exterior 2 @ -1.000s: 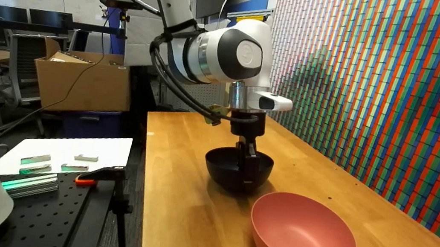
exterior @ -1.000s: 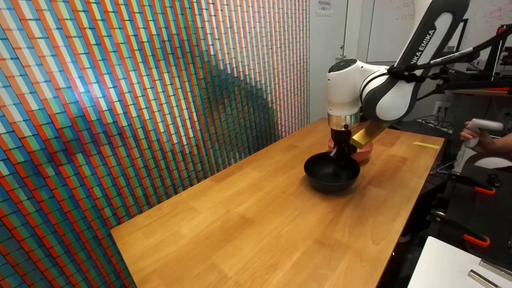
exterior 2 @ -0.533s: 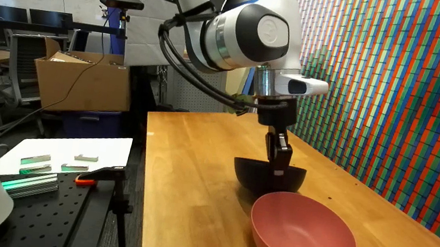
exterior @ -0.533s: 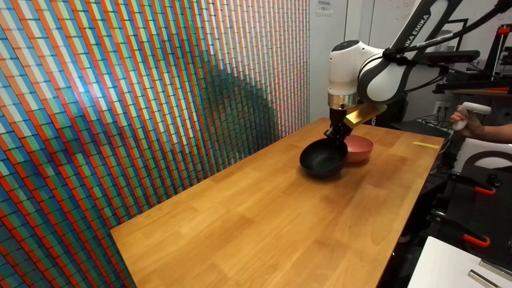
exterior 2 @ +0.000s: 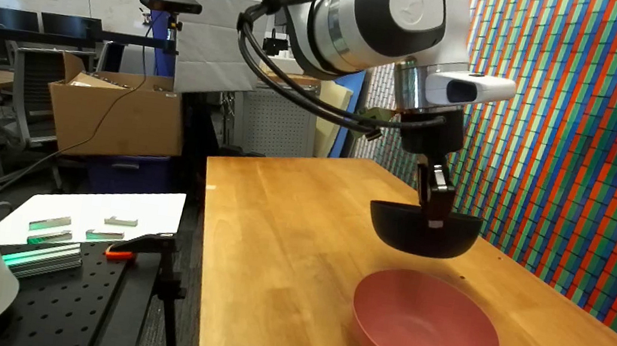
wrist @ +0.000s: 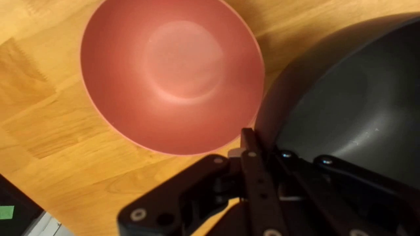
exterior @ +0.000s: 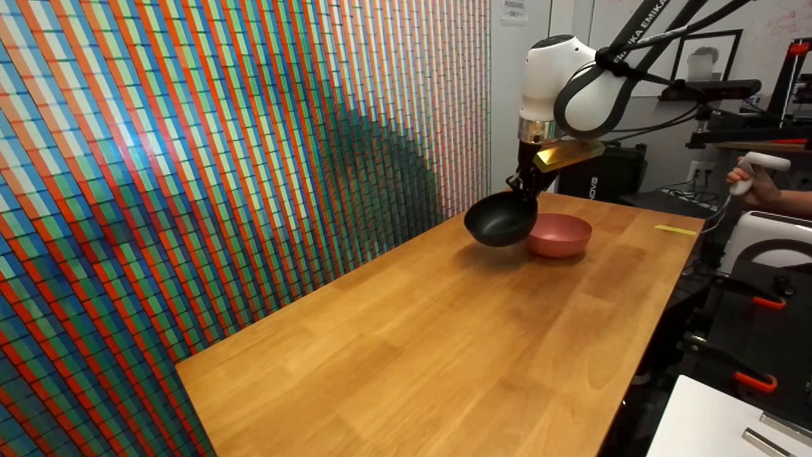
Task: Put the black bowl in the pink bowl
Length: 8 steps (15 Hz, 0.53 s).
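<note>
The black bowl hangs above the table, slightly tilted, and it also shows in an exterior view and at the right of the wrist view. My gripper is shut on the wall of the black bowl at the rim, one finger outside and one inside; the inner fingertip is hidden in the wrist view. The pink bowl stands upright and empty on the table; it also shows in an exterior view and in the wrist view. The black bowl is higher than the pink bowl and beside it, not over its middle.
The wooden table runs along a colourful patterned wall. A yellow tape strip lies near a table edge. A white board with metal bars stands beside the table. A person's hand holds a white controller.
My gripper has lifted the black bowl off the table and carried it toward the pink bowl and the patterned wall. The pink bowl has not moved.
</note>
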Each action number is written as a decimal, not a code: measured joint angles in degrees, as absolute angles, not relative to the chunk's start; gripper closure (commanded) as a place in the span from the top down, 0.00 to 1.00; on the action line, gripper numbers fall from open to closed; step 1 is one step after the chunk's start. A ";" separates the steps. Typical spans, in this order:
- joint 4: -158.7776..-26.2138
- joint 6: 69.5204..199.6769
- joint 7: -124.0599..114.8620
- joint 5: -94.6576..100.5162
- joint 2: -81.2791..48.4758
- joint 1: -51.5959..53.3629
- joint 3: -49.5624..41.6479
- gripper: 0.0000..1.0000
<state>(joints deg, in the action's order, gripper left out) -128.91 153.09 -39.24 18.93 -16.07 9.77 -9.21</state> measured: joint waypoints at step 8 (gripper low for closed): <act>-131.04 151.12 -38.48 18.89 -14.47 3.45 -11.95 0.05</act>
<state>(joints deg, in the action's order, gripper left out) -131.04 151.12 -38.48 18.89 -14.47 3.45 -11.95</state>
